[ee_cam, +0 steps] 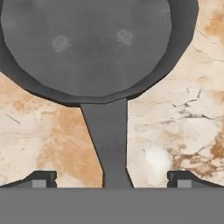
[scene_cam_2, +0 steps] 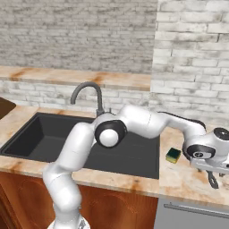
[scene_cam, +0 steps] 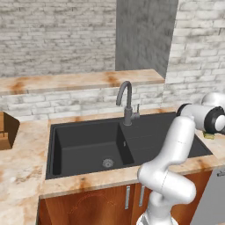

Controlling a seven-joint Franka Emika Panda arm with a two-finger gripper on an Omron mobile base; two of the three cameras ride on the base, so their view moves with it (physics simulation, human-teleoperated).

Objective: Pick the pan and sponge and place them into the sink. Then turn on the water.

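One pan [ee_cam: 87, 43], round and dark grey, lies flat on the marbled counter [ee_cam: 175, 131], its single straight handle [ee_cam: 107, 140] running down between the two dark fingertips [ee_cam: 41, 180] of the gripper [ee_cam: 109, 181]. The jaws are spread wide, one tip on each side of the handle, and neither touches it. Two pale smudges mark the pan's floor.

One sponge [scene_cam_2: 173, 155], yellow with a dark green top, sits on the counter just right of the sink [scene_cam_2: 134, 154], near the robot's wrist. In the left base view only a corner of the sponge [scene_cam: 208, 136] peeks out beneath the arm.

The one black sink [scene_cam: 88, 145] has one basin on the left and a flat drainboard on the right, one round metal drain [scene_cam: 107, 163] in the basin, and one grey gooseneck faucet [scene_cam: 126, 103] behind the basin's right edge. The basin holds nothing. No readable writing appears anywhere.
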